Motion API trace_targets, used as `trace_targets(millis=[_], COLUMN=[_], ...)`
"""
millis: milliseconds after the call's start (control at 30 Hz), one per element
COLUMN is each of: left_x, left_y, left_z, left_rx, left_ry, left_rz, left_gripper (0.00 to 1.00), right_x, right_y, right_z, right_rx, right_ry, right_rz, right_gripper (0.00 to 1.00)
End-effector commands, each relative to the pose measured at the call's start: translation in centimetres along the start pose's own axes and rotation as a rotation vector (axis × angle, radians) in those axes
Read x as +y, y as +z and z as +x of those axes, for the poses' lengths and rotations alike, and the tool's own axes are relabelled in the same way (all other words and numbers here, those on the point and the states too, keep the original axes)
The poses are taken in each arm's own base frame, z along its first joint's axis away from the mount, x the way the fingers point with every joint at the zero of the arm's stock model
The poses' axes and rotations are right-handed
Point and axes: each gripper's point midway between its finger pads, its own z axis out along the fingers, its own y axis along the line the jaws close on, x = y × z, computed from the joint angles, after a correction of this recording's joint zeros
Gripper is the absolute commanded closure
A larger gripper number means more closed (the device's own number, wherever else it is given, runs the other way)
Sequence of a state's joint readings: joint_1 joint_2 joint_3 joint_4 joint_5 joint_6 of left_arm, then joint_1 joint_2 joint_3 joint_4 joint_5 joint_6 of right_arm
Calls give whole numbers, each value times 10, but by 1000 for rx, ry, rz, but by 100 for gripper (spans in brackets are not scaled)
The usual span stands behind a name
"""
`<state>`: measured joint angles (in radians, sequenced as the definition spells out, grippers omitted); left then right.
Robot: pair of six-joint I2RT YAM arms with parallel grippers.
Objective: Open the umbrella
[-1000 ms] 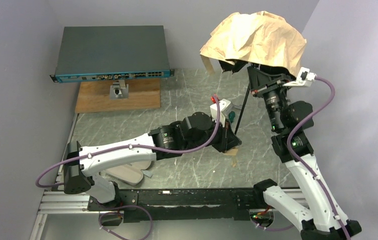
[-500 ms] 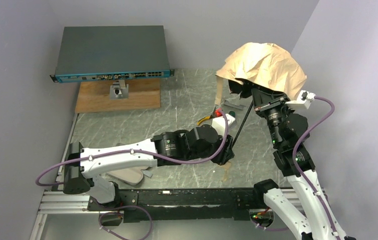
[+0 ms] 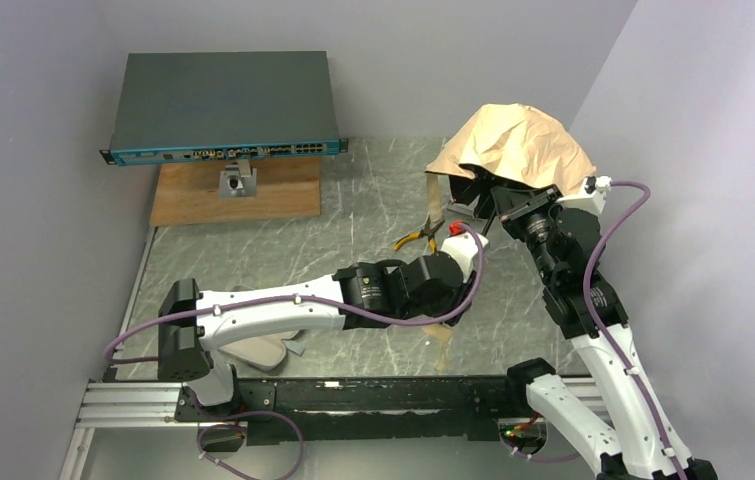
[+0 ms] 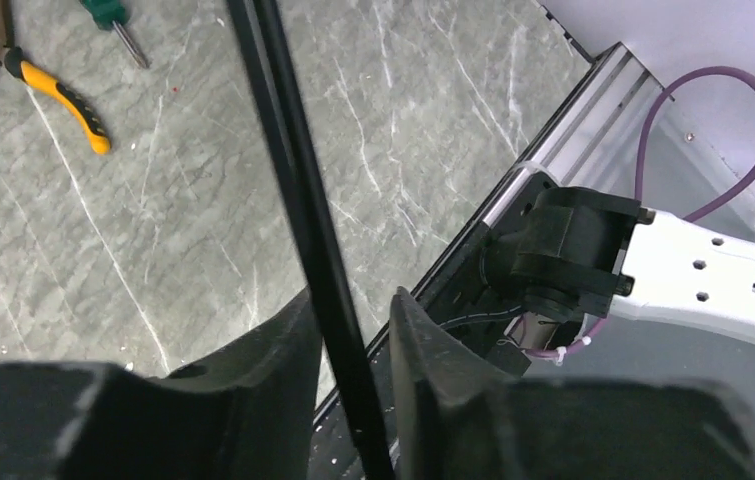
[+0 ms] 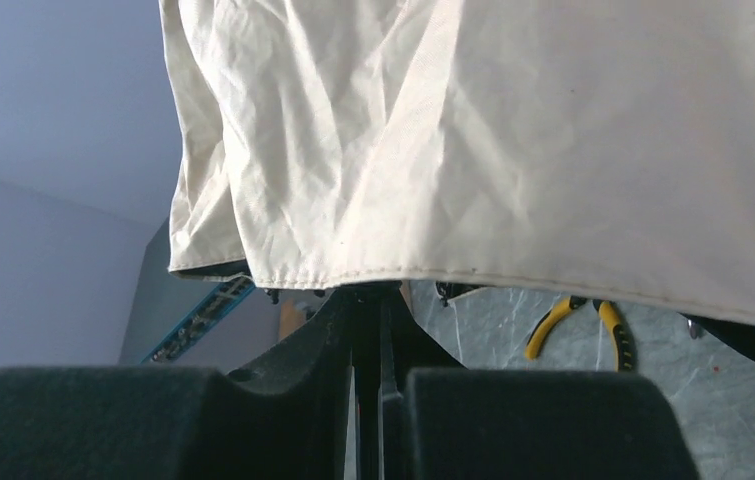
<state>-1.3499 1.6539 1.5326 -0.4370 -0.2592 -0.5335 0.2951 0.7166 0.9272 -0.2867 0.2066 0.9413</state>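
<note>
Canopy (image 3: pixel 513 150) up at the far right, crumpled and only half spread, draped right over the right gripper (image 5: pixel 373 300). That one is pinched tight on a thin black part of the umbrella (image 5: pixel 553 130) just under the fabric hem; whether that part is the shaft or a rib, I can't say. Down lower, the shaft (image 4: pixel 293 180) slants toward the near edge and runs between the fingers of the left gripper (image 4: pixel 353 300). Those jaws stand apart, with daylight on one side of the rod, so it's cradled, not clamped. That's the worry: with the low end loose, any shove from the right arm could slide the whole umbrella along instead of spreading the ribs, or the shaft could swing clean out of that slack hold. Fabric sits over the right wrist too, close to its purple cable (image 3: pixel 618 215), so a snag looks likely. The right wall is near; spreading ribs might jam there. The strap (image 3: pixel 436 205) dangles just above the pliers (image 4: pixel 53 90) on the table (image 3: pixel 353 200) and could drag them.
</note>
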Motion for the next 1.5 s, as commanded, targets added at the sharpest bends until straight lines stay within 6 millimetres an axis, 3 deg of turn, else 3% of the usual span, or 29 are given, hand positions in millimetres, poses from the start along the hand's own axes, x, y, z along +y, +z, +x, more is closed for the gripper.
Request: trace_targets(millis=[0,100,267,367,500,567,633,800,967,1067,1200,1467], left_x=[-2,-2,-5,-28,-28,-24,-21,-22,-30,-35,-38,-37], left_y=[-6,-7,-18,-42,-63,-74,-85,-102,-109,-114,-120,-122], left_z=[-23,-21,-15,-23,-34,-44,-54,-75,-89,-95,-99,-96], left_rx=[-56,-36,-17,-35,-90,-123,-169,-242,-279,-304,-330,-337], left_ry=[17,15,-19,-106,-258,-339,-400,-441,-434,-444,-450,-434], left_rz=[-14,-17,27,235,396,460,530,623,676,727,767,771], left_gripper=[74,100,100,100,100,100,100,100,100,100,100,100], right_x=[48,46,41,42,47,48,43,33,42,47,57,51], right_y=[-12,-15,-16,-15,-18,-19,-19,-19,-15,-10,-11,-3], right_z=[-20,-16,-6,10,36,42,44,36,45,48,37,21], right_rx=[0,13,58,120,235,266,268,211,242,247,177,52], right_ry=[59,62,-7,-77,-131,-133,-132,-86,-16,13,69,197], right_rz=[-135,-141,-134,-192,-284,-298,-282,-226,-285,-317,-377,-386], right_gripper=[100,100,100,99,50,38,34,34,38,43,52,69])
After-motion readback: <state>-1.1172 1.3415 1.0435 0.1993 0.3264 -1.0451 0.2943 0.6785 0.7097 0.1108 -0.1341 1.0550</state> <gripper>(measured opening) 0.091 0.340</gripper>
